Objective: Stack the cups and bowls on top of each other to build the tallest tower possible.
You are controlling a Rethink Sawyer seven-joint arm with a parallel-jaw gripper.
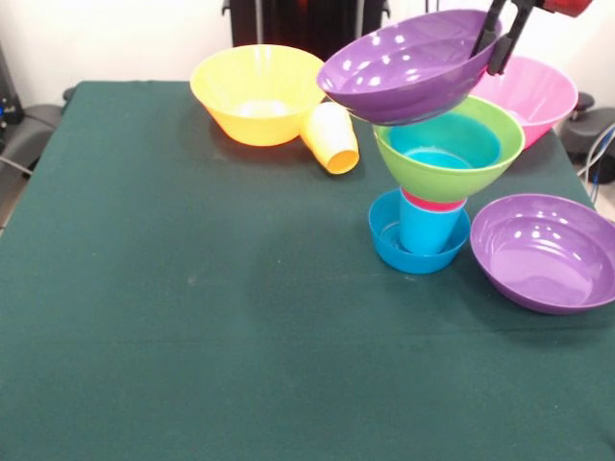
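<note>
My gripper comes in at the top right, shut on the rim of a wide purple bowl, which hangs tilted just above the tower. The tower stands right of centre: a small blue bowl lowest, a blue cup in it, a red cup rim above, then the lime green bowl with a second small blue bowl nested inside. The yellow-orange cup lies on its side by the large orange-yellow bowl.
A second purple bowl sits on the green cloth right of the tower. The large pink bowl stands behind the tower at the far right. Cables and dark equipment show past the table's right edge.
</note>
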